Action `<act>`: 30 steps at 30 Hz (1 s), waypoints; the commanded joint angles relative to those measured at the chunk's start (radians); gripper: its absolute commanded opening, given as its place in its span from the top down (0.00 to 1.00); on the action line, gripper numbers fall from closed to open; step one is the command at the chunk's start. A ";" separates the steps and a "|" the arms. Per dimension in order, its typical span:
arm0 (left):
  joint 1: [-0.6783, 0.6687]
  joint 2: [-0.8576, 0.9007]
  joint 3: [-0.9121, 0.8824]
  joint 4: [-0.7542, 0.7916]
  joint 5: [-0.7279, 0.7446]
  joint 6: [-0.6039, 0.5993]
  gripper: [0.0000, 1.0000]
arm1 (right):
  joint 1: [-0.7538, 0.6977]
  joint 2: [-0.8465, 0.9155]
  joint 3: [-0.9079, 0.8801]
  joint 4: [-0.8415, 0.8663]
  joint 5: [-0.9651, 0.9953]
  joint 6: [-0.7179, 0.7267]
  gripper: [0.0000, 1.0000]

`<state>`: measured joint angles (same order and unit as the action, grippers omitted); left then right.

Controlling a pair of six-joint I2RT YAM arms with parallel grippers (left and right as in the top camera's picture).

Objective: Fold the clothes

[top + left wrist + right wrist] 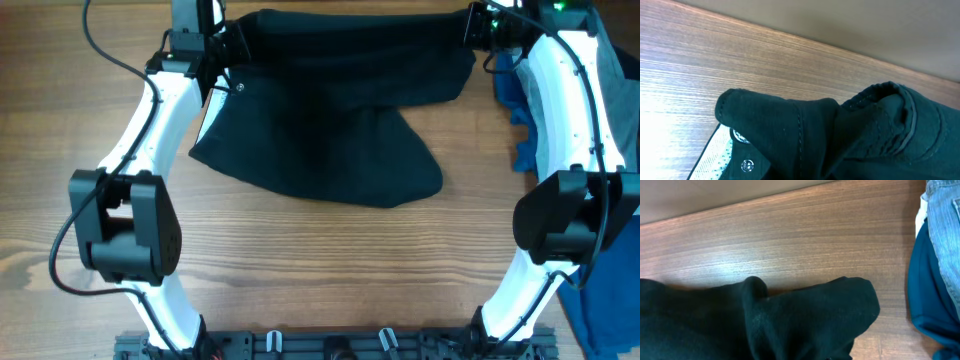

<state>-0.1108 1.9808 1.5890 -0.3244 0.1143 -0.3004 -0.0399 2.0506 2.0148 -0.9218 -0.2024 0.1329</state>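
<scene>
1. We find the black garment [330,120] at the far side of the wooden table [330,260]. Its top edge is stretched between the two claws and the rest spreads toward us on the wood.
2. The left gripper [222,47] is closed on the garment's left corner. In the left wrist view bunched fabric hides the fingers, and a white lining [715,155] with a metal snap [747,164] shows below the fold.
3. The right gripper [478,26] is closed on the right corner. Here too, black cloth fills the wrist view and hides the fingers.
4. A royal blue cloth [520,105] lies near the garment's right edge, partly under the right arm. The right wrist view shows bare wood between the two.
5. A light blue denim garment [942,220] lies on the blue cloth at the far right, apart from the black garment.
6. Both arms flank the garment, and nothing lies on top of it.
</scene>
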 commanded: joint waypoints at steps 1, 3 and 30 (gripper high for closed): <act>0.041 0.020 0.008 0.001 -0.029 -0.060 0.96 | -0.025 -0.001 0.017 -0.031 0.022 -0.002 0.96; 0.039 0.016 0.008 -0.014 0.030 -0.061 0.96 | -0.020 -0.001 0.017 -0.084 0.016 -0.003 0.96; 0.037 -0.232 0.008 -0.898 0.166 -0.183 0.96 | 0.142 -0.019 -0.027 -0.687 -0.054 0.051 0.96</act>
<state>-0.0792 1.7622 1.5917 -1.1755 0.2829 -0.4740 0.1040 2.0502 1.9991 -1.6077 -0.2535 0.1642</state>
